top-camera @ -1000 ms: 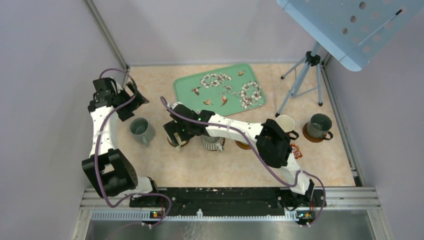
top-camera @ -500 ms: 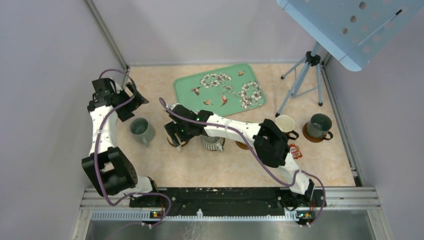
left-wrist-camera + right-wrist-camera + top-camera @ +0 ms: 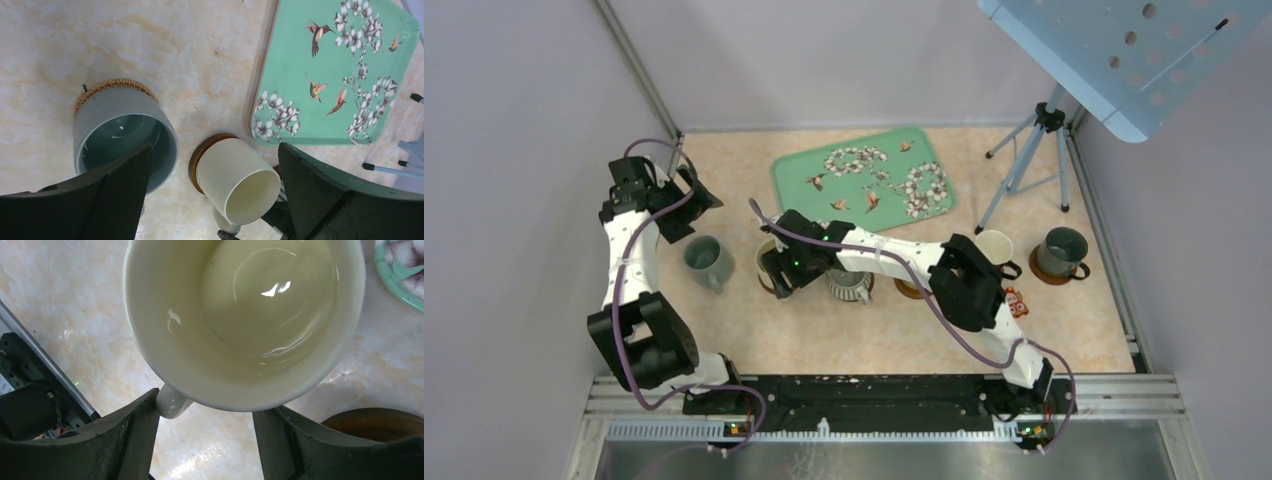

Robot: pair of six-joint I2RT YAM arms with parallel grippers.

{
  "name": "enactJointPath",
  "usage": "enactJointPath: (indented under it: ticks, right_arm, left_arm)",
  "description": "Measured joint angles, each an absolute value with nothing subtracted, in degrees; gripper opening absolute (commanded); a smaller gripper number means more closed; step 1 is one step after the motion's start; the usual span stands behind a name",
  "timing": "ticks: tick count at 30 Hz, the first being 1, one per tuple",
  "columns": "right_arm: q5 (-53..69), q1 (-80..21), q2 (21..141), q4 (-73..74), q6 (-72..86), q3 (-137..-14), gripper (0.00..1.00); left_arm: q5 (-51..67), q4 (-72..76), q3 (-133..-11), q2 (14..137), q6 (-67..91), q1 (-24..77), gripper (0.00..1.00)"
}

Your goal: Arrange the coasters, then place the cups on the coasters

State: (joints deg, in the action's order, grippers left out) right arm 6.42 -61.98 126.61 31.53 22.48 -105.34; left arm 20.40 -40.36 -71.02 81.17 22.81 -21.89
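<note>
A: Right gripper [image 3: 205, 406]?
B: Jaws flank the cream mug [image 3: 240, 315] near its handle. Not clamped. Mug's on 1 brown coaster [image 3: 199, 151].
A: Left gripper [image 3: 215, 148]?
B: Farther back, jaws wide apart, holding nothing, near the grey-green mug [image 3: 125, 131].

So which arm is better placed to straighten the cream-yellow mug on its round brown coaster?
Right. The right gripper is at the cream-yellow mug, its jaws open beside the handle. The left gripper, open too, hangs farther off, nearer the grey-green mug on the woven-edged coaster.
</note>
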Motion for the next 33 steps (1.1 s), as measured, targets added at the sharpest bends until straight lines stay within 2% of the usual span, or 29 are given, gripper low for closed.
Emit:
enactJointPath:
  ticks: [6,13,16,22,27,29,33]
  right_arm:
    - [8.29,-61.3,125.93,29.91,21.63,-103.44,0.63]
    - [8.36,-60.95,125.14,30.22,18.81,-103.11,0.84]
    - [9.72,-60.18,123.37,31.35,15.51,-103.11,0.87]
    - [18.17,-51.46,114.48,30.0,10.81,-100.75,0.86]
    - [18.68,-38.85,109.06,28.23,7.62,-98.24,0.74]
    - [16.29,-34.65,108.9,28.25,6.13,-98.02,0.7]
    - [12.58,-30.11,109.03,28.49,3.92,-95.48,0.62]
  left_arm:
    - [21.21,-40.38,-71.02,81.36,22.81,-22.0,0.99]
    - [23.97,-40.45,-71.05,82.13,21.58,-22.04,0.99]
    - [27.57,-40.38,-71.7,82.43,18.85,-22.04,0.99]
    - [31.81,-40.42,-81.3,88.51,9.04,-19.42,0.99]
    - [29.91,-41.25,-88.49,96.07,-0.67,-11.18,0.98]
    - [28.08,-41.45,-90.37,99.2,-3.81,-7.11,0.91]
    - [24.36,-41.65,-91.13,104.77,-7.81,-0.25,0.61]
